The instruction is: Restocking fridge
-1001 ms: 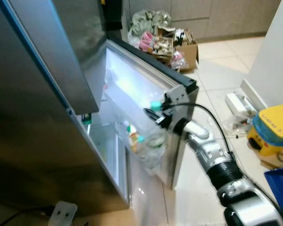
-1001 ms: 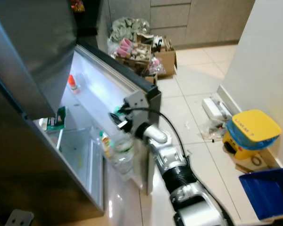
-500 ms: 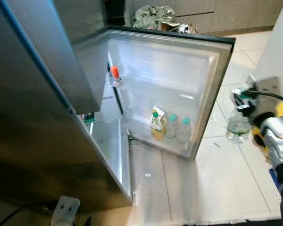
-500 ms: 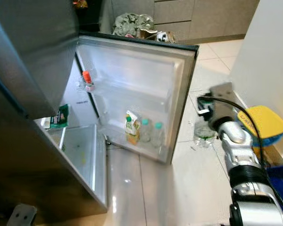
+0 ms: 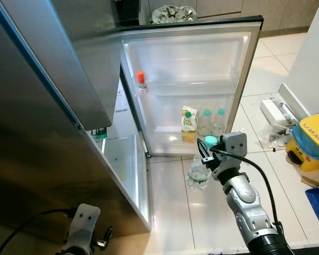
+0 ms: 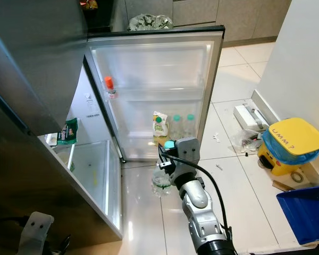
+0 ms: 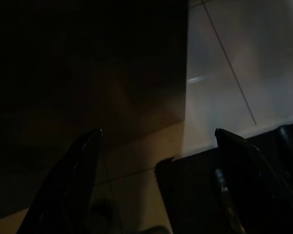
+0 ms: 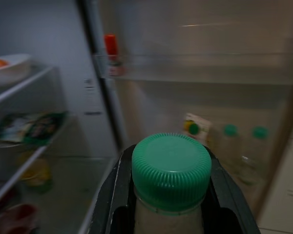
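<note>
While the fridge door (image 5: 194,58) stands wide open, I hold the water bottle (image 5: 198,173) by its neck in the right gripper (image 5: 208,154), just below the green cap (image 8: 171,168); the fingers (image 8: 113,195) are clamped on either side of the neck. The bottle hangs over the tiled floor (image 5: 202,223), in front of the door and a little below its bottom door shelf (image 5: 194,139), apart from it.

Step in hand, as I judge it: carrying the bottle to the door for stocking. That shelf already carries a juice carton (image 5: 189,121) with a green lid and two clear bottles (image 5: 212,122) with green caps, standing side by side. The next move calls for raising the bottle above the shelf's front rail, bringing it in beside the standing bottles where a gap remains, and lowering it upright before I release. The risk I foresee is knocking the standing ones.

Higher on the door, a small red-capped bottle (image 5: 141,81) sits in a side holder. The left gripper (image 7: 156,170) hangs idle in shadow beside the fridge's outer side, its fingers apart and holding nothing.

Writing: the yellow lid of a container (image 5: 312,139) by the wall reads roughly "UMM ?". The carton's print and a sticker inside the fridge are too small to read.
</note>
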{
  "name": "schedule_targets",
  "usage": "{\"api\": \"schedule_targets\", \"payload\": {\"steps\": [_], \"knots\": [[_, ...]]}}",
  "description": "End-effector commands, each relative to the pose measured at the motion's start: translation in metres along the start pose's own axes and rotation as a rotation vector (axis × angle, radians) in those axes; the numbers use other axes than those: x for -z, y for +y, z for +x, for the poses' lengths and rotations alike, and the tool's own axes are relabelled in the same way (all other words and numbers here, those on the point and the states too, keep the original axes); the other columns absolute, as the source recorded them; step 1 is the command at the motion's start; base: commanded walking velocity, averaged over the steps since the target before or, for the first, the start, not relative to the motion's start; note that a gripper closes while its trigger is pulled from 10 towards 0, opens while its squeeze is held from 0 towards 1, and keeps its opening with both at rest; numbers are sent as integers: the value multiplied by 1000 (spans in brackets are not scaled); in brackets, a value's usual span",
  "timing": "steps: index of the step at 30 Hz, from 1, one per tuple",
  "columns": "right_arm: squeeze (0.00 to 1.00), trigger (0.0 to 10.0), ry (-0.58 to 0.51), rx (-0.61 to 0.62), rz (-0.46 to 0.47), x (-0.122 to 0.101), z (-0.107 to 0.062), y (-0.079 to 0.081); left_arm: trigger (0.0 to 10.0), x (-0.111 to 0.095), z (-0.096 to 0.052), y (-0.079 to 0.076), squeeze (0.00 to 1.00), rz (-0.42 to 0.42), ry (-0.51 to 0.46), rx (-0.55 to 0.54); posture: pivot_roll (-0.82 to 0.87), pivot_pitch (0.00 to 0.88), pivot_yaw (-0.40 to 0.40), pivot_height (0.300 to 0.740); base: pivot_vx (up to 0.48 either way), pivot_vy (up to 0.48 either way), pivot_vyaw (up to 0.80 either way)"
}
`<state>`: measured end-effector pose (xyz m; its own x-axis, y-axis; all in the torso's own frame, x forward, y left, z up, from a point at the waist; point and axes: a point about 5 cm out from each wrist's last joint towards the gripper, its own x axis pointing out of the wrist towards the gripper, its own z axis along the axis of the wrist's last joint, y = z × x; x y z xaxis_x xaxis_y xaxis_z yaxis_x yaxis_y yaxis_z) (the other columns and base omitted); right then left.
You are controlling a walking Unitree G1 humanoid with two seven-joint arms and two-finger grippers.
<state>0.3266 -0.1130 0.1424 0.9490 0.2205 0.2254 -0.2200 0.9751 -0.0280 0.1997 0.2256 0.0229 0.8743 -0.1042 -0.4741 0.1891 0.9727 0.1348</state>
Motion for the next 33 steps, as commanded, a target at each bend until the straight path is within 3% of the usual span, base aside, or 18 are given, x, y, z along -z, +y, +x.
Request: {"api": "schedule_targets", "payload": {"steps": [1, 5, 16, 23, 33], "knots": [[0, 10000, -1, 30, -13, 2, -5, 2, 10000, 5, -1, -5, 0, 0, 19, 3, -38, 190, 107, 721, 0, 0, 0], [0, 10000, 44, 130, -81, 12, -19, -4, 10000, -9, 3, -23, 0, 1, -42, 69, -51, 183, 93, 721, 0, 0, 0], [0, 10000, 65, 138, -83, 15, -27, -5, 10000, -35, 17, -45, 0, -27, -128, 122, -60, 177, 79, 721, 0, -42, 0], [0, 10000, 71, 116, -71, 15, -29, 7, 10000, -39, 22, -47, 0, -40, -133, 93, -65, 182, 76, 721, 0, -466, 0], [0, 10000, 87, 114, -66, 15, -33, 7, 10000, -39, 27, -46, 0, -82, -105, 46, -69, 188, 73, 721, 128, -372, 0]]}}
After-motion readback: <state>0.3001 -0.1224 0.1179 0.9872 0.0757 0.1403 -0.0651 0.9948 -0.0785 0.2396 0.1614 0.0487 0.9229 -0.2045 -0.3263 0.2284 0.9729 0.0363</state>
